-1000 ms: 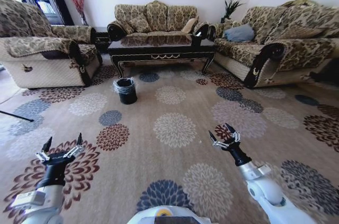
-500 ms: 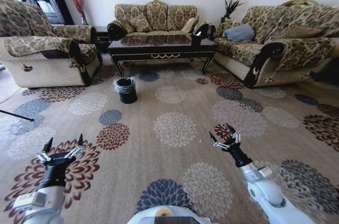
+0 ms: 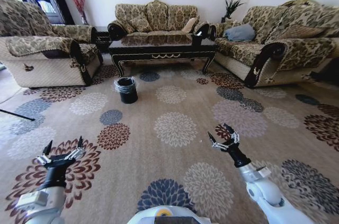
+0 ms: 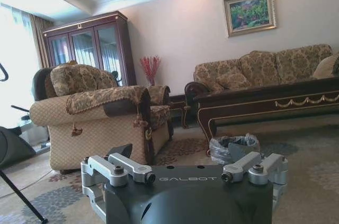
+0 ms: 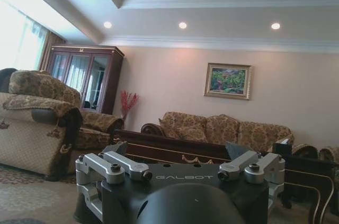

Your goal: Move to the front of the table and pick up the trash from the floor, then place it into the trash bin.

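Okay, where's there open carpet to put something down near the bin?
Bare floor runs from the trash bin back to the open left gripper and right gripper. It is tighter beside the table, between armchair and sofa.

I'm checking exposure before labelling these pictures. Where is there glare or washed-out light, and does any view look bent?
Head view: straight lines bow toward the edges, and the table top mirrors the sofa. Left wrist view: the window beside the armchair is blown out white. Right wrist view: ceiling spotlights glare and the window is washed out.
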Controlling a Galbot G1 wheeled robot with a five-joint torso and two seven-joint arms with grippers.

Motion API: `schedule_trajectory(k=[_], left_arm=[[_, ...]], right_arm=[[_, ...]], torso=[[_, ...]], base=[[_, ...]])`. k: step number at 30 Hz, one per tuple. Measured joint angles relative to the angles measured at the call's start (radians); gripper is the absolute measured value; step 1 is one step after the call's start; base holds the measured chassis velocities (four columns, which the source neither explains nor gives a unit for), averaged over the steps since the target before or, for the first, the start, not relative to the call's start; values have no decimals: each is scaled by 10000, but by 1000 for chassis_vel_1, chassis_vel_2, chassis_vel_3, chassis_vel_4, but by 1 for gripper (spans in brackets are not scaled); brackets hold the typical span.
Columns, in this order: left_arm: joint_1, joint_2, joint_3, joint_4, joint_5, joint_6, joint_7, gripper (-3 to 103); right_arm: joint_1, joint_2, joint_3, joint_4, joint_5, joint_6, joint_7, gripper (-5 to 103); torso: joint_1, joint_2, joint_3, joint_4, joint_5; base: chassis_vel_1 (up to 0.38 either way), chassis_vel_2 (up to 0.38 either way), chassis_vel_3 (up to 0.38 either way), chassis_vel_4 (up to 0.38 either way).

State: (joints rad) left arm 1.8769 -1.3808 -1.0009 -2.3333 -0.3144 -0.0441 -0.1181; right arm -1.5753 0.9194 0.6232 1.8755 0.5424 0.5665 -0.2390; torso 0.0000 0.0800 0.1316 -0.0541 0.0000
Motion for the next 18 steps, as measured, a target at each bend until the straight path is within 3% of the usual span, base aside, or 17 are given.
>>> schedule_trajectory(k=[4, 11, 18], left_arm=[[-112, 160, -37, 202, -8, 3, -25, 100], [-155, 167, -6, 251, -304, -87, 133, 100], [-248, 158, -127, 320, -503, -619, 672, 100]], right_arm=[[-6, 25, 181, 128, -186, -176, 407, 100], [-87, 122, 243, 222, -299, -180, 429, 100], [-114, 273, 250, 270, -320, -163, 420, 100]], torso=[[0, -1, 0, 0, -1], [0, 0, 0, 0, -1], [11, 126, 101, 0, 0]], base=[[0, 0, 0, 0], [0, 0, 0, 0], [0, 0, 0, 0]])
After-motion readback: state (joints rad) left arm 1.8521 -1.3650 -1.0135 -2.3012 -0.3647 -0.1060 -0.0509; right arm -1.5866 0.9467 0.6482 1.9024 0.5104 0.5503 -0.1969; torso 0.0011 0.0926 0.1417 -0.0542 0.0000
